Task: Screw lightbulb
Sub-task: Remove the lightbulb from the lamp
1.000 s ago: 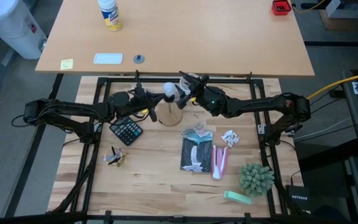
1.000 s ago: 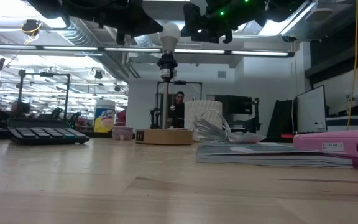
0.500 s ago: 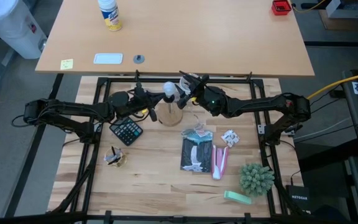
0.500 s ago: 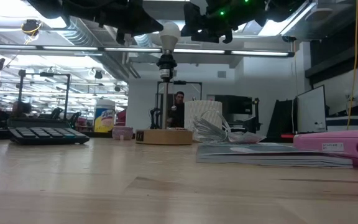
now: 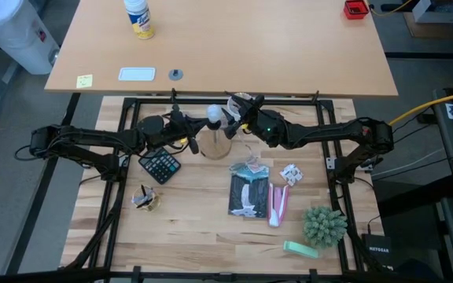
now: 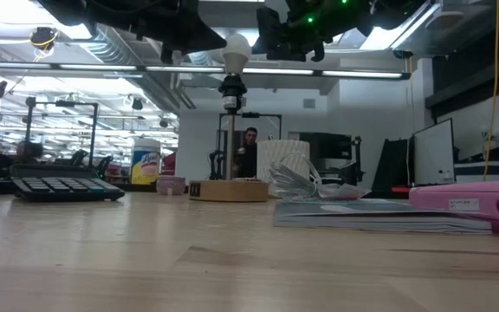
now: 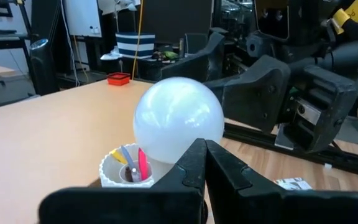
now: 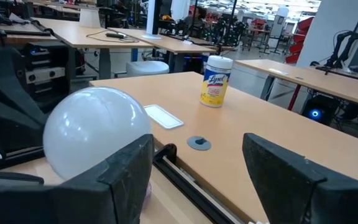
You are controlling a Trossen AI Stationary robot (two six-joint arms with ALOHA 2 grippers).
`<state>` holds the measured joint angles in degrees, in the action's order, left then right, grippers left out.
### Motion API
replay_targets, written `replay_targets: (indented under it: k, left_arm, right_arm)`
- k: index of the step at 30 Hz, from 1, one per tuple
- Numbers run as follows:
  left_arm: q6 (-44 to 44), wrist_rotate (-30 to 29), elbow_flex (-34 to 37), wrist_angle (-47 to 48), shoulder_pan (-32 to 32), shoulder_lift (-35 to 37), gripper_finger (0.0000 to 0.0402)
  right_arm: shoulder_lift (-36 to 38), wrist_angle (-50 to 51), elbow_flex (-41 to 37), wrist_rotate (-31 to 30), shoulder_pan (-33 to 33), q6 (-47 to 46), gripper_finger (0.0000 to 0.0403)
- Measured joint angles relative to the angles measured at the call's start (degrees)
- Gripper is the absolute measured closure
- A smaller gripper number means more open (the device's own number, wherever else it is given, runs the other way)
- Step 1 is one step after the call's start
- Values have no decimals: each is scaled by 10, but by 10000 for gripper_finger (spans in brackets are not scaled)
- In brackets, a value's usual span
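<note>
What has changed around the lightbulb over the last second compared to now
Nothing visibly changed. The lightbulb stays on top of the socket post, the shut left gripper stays beside it, and the open right gripper still waits on its other side.

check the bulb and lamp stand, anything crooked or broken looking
Nothing stands out. The lightbulb sits upright on the socket post of the wooden stand, in line with it and unbroken. The right end effector is open beside it; the left end effector is shut.
</note>
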<state>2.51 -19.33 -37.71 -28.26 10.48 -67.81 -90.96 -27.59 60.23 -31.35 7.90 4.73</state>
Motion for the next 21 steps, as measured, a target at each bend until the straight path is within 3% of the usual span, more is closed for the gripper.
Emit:
replay_targets:
  k: [21]
  left_arm:
    - [3,-1,0,12,-19,-1,400]
  right_arm:
    - [-1,10,0,12,-2,1,148]
